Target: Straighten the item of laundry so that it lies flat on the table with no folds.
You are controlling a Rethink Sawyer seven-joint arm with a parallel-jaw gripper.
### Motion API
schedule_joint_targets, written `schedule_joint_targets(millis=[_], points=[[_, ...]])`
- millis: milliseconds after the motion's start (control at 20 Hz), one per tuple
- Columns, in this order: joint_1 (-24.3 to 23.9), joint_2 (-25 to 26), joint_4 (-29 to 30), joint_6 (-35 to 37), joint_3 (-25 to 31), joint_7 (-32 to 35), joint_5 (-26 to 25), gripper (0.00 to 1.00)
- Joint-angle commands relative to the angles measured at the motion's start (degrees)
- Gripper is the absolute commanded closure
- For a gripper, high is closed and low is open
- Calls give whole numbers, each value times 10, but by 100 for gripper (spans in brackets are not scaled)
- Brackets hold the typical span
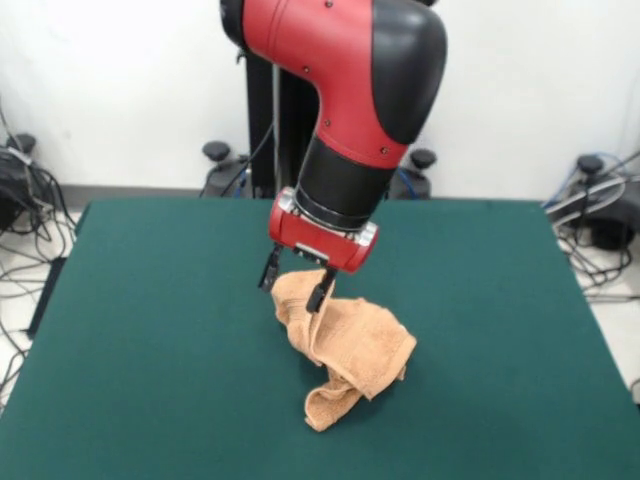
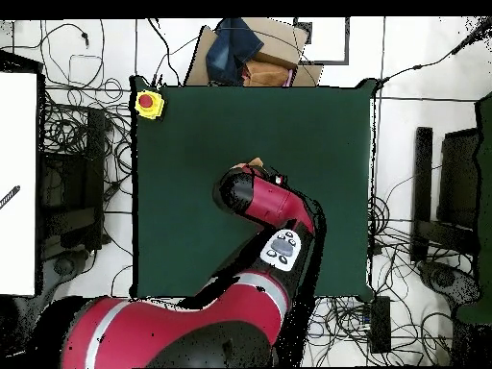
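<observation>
1. The towel (image 1: 345,345) is a tan-orange bundle near the middle of the green tabletop (image 1: 150,330), well apart from all four edges.
2. It is not flat. It lies crumpled in thick folds on the cloth surface.
3. In the front view, a narrow rolled tail of the towel trails toward the tabletop's near edge and rests on the green surface.
4. The claw (image 1: 295,282) hangs from the red and black arm (image 1: 350,110), some way above the towel.
5. Its two dark fingers (image 1: 268,270) are spread apart. One shows just beside the towel's edge; the other hovers above the fabric, partly in front of it.
6. The fingers are not pinching the cloth; the towel lies below them.
7. In the overhead view the arm covers nearly all of the towel; only a small tan patch (image 2: 254,163) shows beyond the arm's end, around the middle of the tabletop.
8. A yellow box with a red button (image 2: 148,103) sits at one corner of the tabletop in the overhead view, well apart from the towel.
</observation>
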Motion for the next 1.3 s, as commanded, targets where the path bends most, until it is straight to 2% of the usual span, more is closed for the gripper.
schedule_joint_targets(millis=[50, 250, 400, 550, 900, 1300], points=[[2, 50, 15, 1, 45, 112, -5, 0], [75, 111, -40, 73, -44, 165, 33, 0], [100, 140, -73, 129, -78, 183, 44, 0], [118, 172, -93, 143, -109, 199, 58, 0], [129, 184, -104, 136, -107, 203, 79, 0], [100, 203, -92, 60, -95, 167, 75, 0]])
